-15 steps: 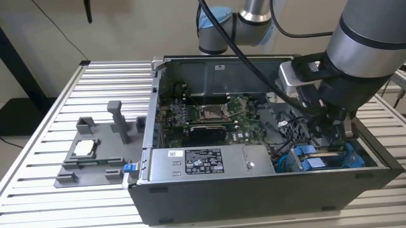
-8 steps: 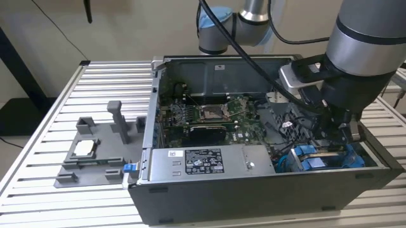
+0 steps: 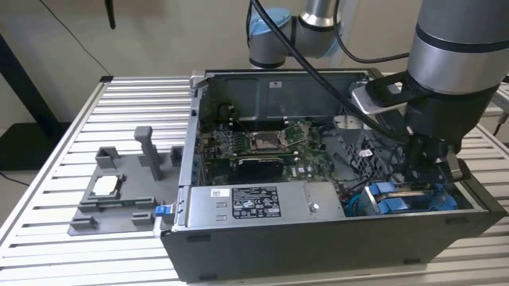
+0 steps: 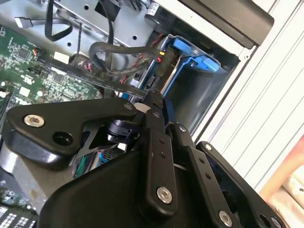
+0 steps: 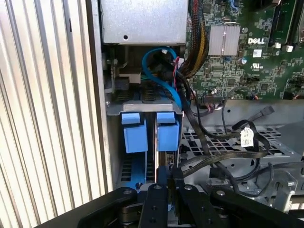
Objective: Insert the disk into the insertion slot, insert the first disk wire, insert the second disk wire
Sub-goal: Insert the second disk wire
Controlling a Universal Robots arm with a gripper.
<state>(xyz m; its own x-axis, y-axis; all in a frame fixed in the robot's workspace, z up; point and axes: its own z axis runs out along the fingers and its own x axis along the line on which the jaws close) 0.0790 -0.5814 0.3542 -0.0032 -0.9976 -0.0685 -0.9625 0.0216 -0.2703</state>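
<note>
Reaching down into the open computer case (image 3: 334, 238), my gripper (image 3: 430, 173) hangs over the corner of the case at the exterior view's right, near the front wall. Right under it sits the disk (image 3: 402, 199) in its blue carrier, standing on edge inside the slot (image 5: 142, 107) of the grey metal cage. In the first wrist view I see two blue tabs (image 5: 135, 133) side by side at the end of the cage, and my black fingers (image 5: 164, 187) come together just past them. They look pressed close with something thin and dark between them, but I cannot tell for sure what they hold. In the second wrist view my fingers (image 4: 154, 111) point at a black plug (image 4: 164, 66) with red and black wires (image 4: 114, 61) next to the blue carrier (image 4: 194, 54).

A thin blue cable (image 5: 161, 76) loops above the cage. Black cables (image 5: 223, 147) lie across the holed floor of the case beside me. The green board (image 3: 270, 143) fills the middle of the case. A grey box with a white label (image 3: 254, 205) sits along the front wall. Outside the case, on the slatted table (image 3: 56, 179), a grey plastic holder (image 3: 119, 190) stands near the table edge at the exterior view's left.
</note>
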